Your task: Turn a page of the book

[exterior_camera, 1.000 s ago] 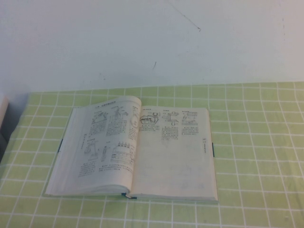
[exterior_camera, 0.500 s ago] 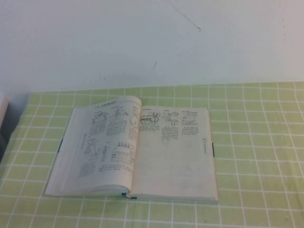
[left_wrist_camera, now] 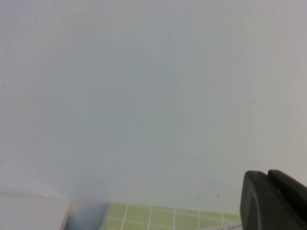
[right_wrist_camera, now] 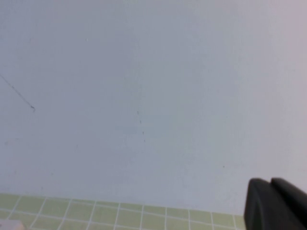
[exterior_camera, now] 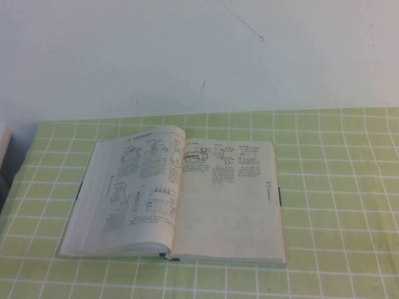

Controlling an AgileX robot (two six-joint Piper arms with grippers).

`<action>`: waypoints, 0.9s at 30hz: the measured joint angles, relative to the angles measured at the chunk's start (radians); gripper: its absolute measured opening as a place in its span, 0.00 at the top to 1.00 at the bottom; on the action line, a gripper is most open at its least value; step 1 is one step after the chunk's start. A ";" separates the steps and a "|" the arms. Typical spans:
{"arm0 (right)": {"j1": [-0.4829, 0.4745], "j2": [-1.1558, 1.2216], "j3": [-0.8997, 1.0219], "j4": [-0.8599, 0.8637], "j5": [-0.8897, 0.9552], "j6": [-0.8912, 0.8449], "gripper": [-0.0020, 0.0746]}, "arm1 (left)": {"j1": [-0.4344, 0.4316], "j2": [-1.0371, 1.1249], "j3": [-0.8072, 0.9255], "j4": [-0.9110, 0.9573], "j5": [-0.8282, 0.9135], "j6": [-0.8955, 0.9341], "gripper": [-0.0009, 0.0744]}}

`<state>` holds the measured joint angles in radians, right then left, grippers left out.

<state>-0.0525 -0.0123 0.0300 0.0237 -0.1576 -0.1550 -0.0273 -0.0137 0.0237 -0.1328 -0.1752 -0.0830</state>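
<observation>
Book [exterior_camera: 177,196] lies open at centre of a green checked cloth [exterior_camera: 336,205]. Its page [exterior_camera: 227,205], at 3 o'clock of the spine, lies flat. Left gripper [left_wrist_camera: 273,201] and right gripper [right_wrist_camera: 276,203] face the wall [exterior_camera: 187,50]; both claws are closed.

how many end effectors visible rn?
2, each only in its own wrist view: left end effector and right end effector, both facing the wall, away from the book. Neither appears in the high view.
</observation>
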 joint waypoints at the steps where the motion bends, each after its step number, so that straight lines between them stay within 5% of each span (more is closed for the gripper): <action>1: 0.000 0.000 0.000 0.000 -0.006 -0.006 0.98 | 0.000 0.000 0.000 0.000 -0.021 0.000 0.99; 6: 0.000 0.000 0.000 0.015 -0.052 -0.026 0.98 | 0.000 0.000 0.000 -0.005 -0.062 -0.065 0.99; 10: 0.000 0.000 -0.011 0.076 -0.040 -0.026 0.98 | 0.000 0.000 -0.054 0.014 0.097 -0.086 0.99; 17: 0.000 0.026 -0.191 0.100 0.230 -0.035 0.98 | 0.000 0.050 -0.265 0.029 0.271 -0.090 0.99; 27: 0.000 0.342 -0.515 0.167 0.688 -0.091 0.98 | 0.000 0.434 -0.563 -0.038 0.597 0.038 0.99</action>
<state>-0.0525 0.3295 -0.4848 0.1910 0.5299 -0.2458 -0.0273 0.4202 -0.5389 -0.1711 0.4217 -0.0445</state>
